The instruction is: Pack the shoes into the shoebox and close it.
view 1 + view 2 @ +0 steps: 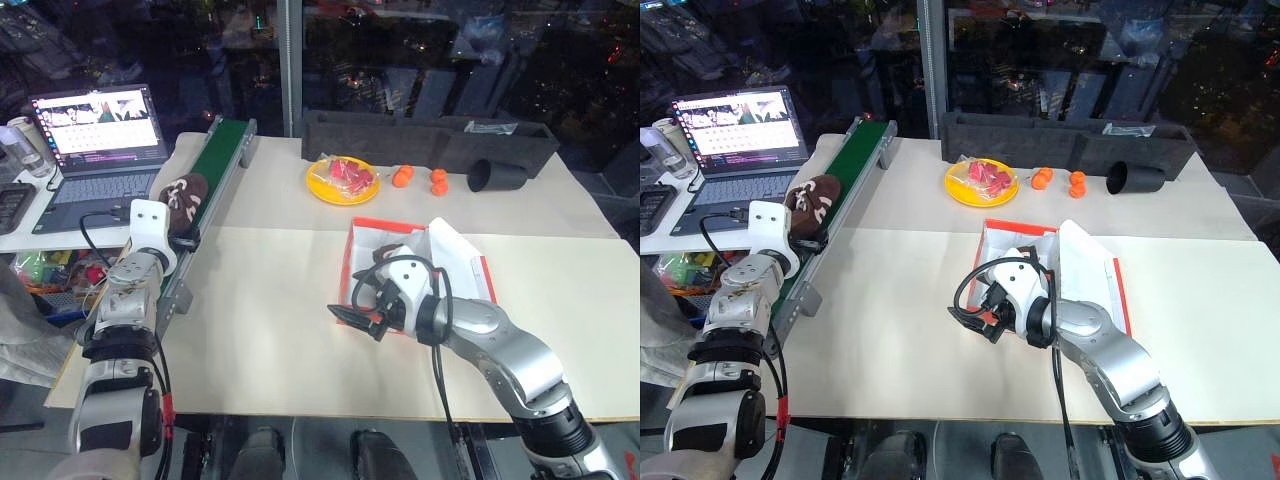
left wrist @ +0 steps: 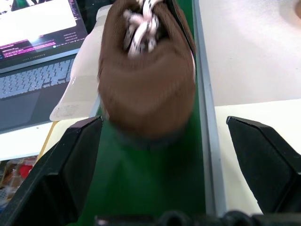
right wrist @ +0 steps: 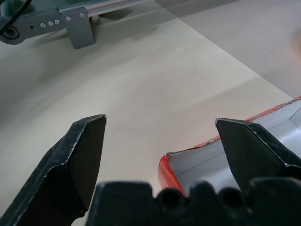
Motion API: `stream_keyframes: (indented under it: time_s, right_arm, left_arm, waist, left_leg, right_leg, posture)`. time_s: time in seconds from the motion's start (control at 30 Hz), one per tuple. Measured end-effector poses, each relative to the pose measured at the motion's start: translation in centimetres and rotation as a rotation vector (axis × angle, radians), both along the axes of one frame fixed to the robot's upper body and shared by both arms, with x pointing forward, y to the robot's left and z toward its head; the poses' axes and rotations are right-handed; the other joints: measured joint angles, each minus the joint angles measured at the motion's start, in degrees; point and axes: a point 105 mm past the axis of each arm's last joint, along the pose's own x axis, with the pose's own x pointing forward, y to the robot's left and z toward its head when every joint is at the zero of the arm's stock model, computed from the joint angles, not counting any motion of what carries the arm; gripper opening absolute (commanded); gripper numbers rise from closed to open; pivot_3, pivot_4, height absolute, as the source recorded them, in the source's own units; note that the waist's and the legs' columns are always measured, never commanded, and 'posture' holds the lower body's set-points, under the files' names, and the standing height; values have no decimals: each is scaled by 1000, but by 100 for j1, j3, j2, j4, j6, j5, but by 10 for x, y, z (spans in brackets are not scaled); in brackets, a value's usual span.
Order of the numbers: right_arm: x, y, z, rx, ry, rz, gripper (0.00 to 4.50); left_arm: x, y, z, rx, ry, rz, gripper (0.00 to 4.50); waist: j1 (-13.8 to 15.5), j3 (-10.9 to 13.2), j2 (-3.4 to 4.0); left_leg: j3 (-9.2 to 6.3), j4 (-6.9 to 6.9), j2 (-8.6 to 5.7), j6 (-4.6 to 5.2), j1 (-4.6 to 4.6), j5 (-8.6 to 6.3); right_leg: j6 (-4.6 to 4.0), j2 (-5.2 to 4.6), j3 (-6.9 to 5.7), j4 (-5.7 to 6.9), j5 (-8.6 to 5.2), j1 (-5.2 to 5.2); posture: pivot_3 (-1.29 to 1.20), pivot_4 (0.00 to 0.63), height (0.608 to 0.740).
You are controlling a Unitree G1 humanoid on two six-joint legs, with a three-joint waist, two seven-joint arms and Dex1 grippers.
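Shoe of soft dark brown with whitish laces (image 2: 146, 80) lies lengthwise on the green conveyor belt (image 2: 155, 179), straight ahead of the wide-open left gripper (image 2: 162, 141), well apart from the wide-open right gripper (image 3: 160, 136).

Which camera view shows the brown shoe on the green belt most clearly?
The left wrist view: the shoe lies close, between the open left tool fingers, laces visible. Both head views show it small on the belt, partly behind the left arm.
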Motion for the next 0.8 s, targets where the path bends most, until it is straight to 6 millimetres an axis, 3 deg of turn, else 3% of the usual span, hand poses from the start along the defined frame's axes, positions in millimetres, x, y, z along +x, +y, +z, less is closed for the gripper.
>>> stream_keyframes:
  time_s: [0.13,0.23,0.33,0.47,0.6,0.63,0.73,0.8]
  right_arm:
    - [0,0,0,0,-1,-4,4400]
    - [1,-1,1,1,-3,-10,4500]
    - [2,-3,2,2,-5,-22,4500]
    - [5,-5,8,15,-20,-38,4500]
    - [24,-3,31,137,-37,-117,4500]
    - [38,-9,41,222,-8,-200,4500]
    - [67,-26,54,485,194,-385,4500]
    - [74,-31,46,599,352,-434,4500]
  left_arm:
    - [0,3,-5,12,15,19,4500]
    - [1,0,-6,14,12,11,3822]
    - [2,-5,-6,4,8,-4,2795]
    - [5,-21,-2,-72,-29,-48,2795]
    - [7,-71,27,-214,-155,-245,2795]
    - [4,-93,38,-273,-185,-338,2795]
    - [-14,-147,54,-398,-195,-580,2795]
    - [-28,-180,52,-437,-157,-713,2795]
  waist:
    - [0,-1,-1]
    - [0,-1,-1]
    - [42,-1,-1]
    - [81,-1,-1]
    - [64,-2,-6]
    - [54,-2,-6]
    - [10,-3,-5]
    - [2,-4,-4]
  left_leg:
    - [0,1,0,0,1,0]
    - [0,6,-1,0,3,0]
    - [-1,16,-1,-2,4,1]
    - [-1,47,0,-2,-1,1]
    - [-2,59,1,-2,-5,2]
    - [-2,59,1,-2,-4,2]
    - [-4,53,4,-2,-2,1]
    - [-7,44,4,-2,-2,1]
  right_leg:
    - [0,0,0,5,0,1]
    - [0,0,0,29,0,-1]
    - [0,0,-3,32,-1,0]
    - [0,0,-4,42,-1,4]
    - [1,0,-3,51,0,4]
    - [0,-1,-1,56,0,3]
    - [0,0,-1,68,0,2]
    - [-1,0,-3,74,1,1]
  posture:
    - [0,150,740]
    - [0,150,740]
    - [0,150,740]
    - [0,150,740]
    - [0,150,740]
    - [0,150,740]
    - [0,150,740]
    - [0,150,740]
